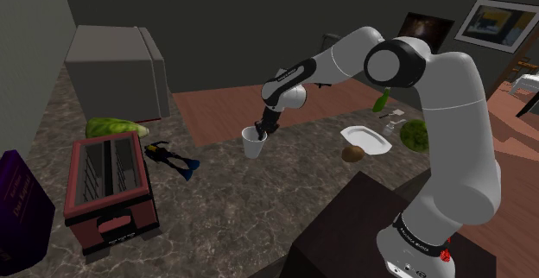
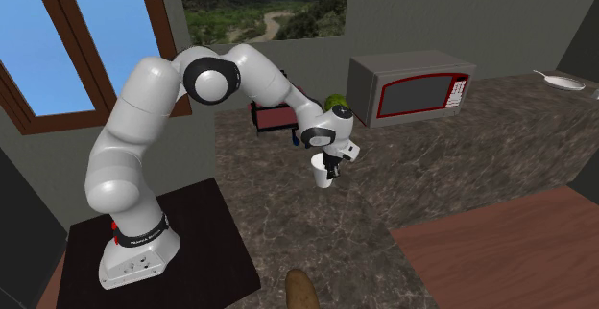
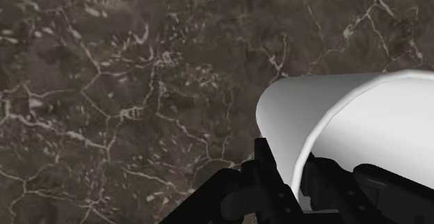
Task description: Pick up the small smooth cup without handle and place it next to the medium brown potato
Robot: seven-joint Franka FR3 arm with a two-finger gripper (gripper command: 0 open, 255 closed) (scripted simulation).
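Note:
A small white cup without a handle (image 1: 252, 142) stands on the dark marble counter (image 1: 225, 207), near its far edge. My black gripper (image 1: 262, 129) comes down on the cup's rim. In the wrist view the gripper (image 3: 295, 163) straddles the cup (image 3: 348, 111) wall, one finger outside and one inside: not yet shut on it. The second exterior view has the cup (image 2: 322, 171) under the gripper (image 2: 331, 168). The brown potato (image 1: 351, 154) lies to the shoulder view's right of the cup, beside a white plate (image 1: 367, 138). The potato (image 2: 300, 290) also lies at the bottom edge of the second exterior view.
A red toaster (image 1: 108, 190), a green leafy vegetable (image 1: 115, 127) and a blue-black tool (image 1: 173, 160) lie to the shoulder view's left of the cup. A grey microwave (image 1: 117, 71) stands behind them. A green melon (image 1: 416, 135) sits past the plate.

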